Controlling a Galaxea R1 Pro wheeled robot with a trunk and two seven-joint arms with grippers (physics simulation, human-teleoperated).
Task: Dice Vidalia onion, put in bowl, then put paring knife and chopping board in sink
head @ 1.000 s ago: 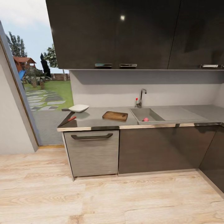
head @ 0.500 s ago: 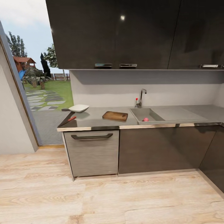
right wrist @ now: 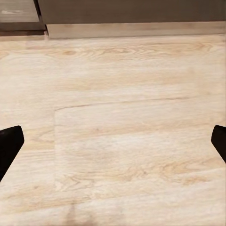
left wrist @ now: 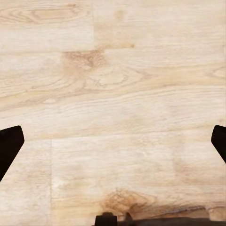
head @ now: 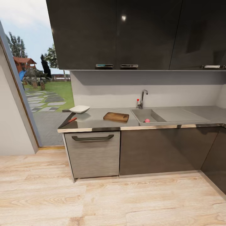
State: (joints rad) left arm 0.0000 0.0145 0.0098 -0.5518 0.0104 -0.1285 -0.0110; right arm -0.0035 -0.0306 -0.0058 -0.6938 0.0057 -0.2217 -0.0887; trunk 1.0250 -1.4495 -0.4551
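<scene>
Across the room, the pinkish Vidalia onion (head: 147, 120) lies in the steel sink (head: 139, 115) under a chrome tap (head: 142, 98). Left of the sink, the brown chopping board (head: 116, 117) rests flat on the grey countertop (head: 94, 121). The white bowl (head: 79, 109) stands at the counter's left end. The paring knife (head: 69, 121), red-handled, lies in front of it near the edge. My left gripper (left wrist: 113, 146) hangs open over plank floor, dark fingertips (left wrist: 8, 143) wide apart. My right gripper (right wrist: 113, 143) is open too, above floor near the cabinet base.
Glossy black upper cabinets (head: 125, 34) hang over the counter, and dark lower cabinets (head: 163, 150) and a grey drawer front (head: 92, 155) stand below it. A tall glazed opening (head: 40, 88) at the left looks onto a garden. Pale wood floor (head: 110, 201) lies between me and the counter.
The garden scene and the wall edge at the left have not shifted, so the camera has not moved. The things on the counter lie where they were.
</scene>
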